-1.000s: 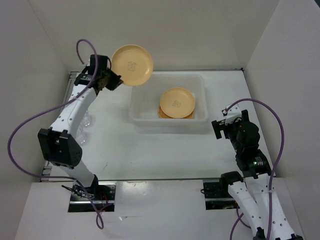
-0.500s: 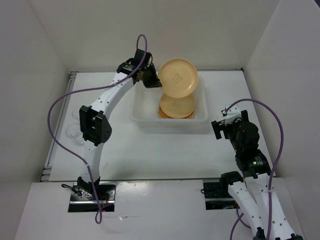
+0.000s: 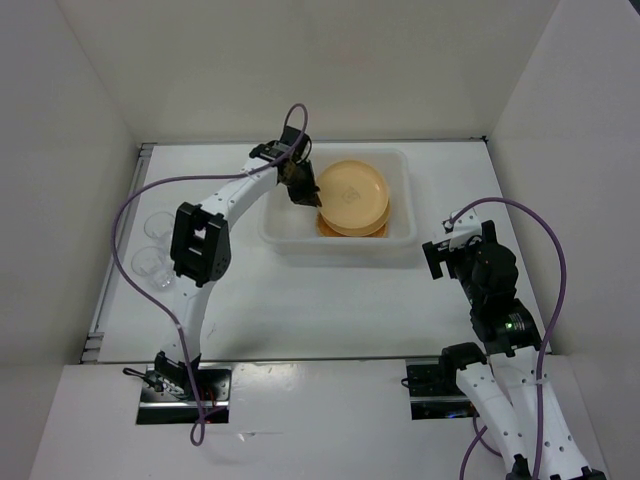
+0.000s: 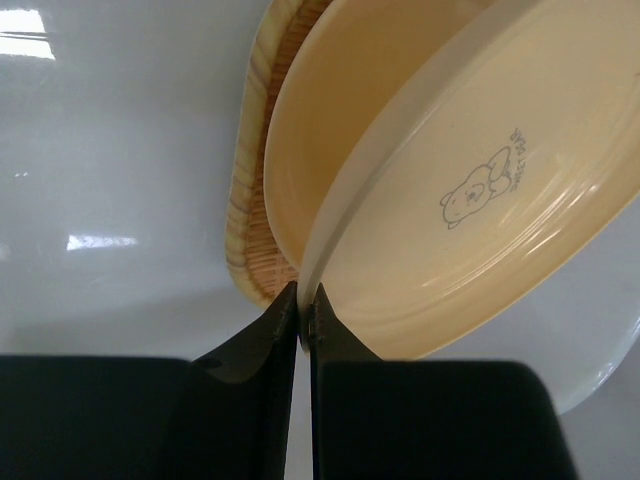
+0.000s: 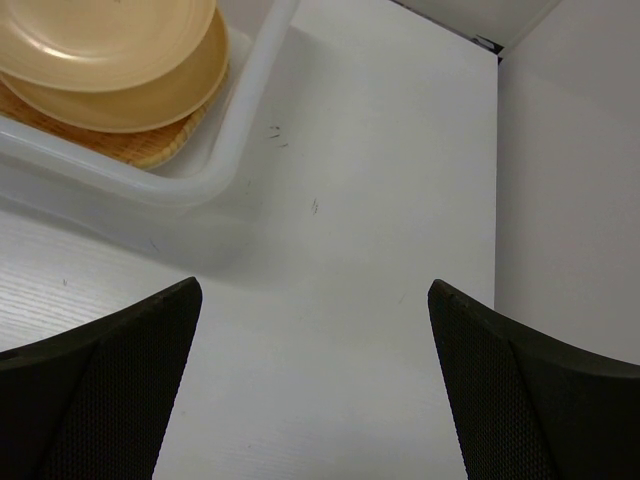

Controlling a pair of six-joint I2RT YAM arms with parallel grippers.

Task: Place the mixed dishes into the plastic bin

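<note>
Swung down since half a second ago, the plate (image 3: 352,190) hangs over the bin (image 3: 272,232) at frame centre, pinched by the left gripper (image 3: 311,198). Left wrist: fingers (image 4: 255,345) clamp its thin rim, likely stiff, light, slick. Right wrist: right gripper (image 5: 312,300) gapes empty.

The bin (image 3: 340,243) sits far-centre on the worktop (image 3: 300,300). Inside, the tray (image 4: 252,200) lies at the bottom, the lower plate (image 4: 330,110) on it, the upper plate (image 3: 352,193) tilted above. Well left stand the far cup (image 3: 158,226) and the near cup (image 3: 150,263).
</note>
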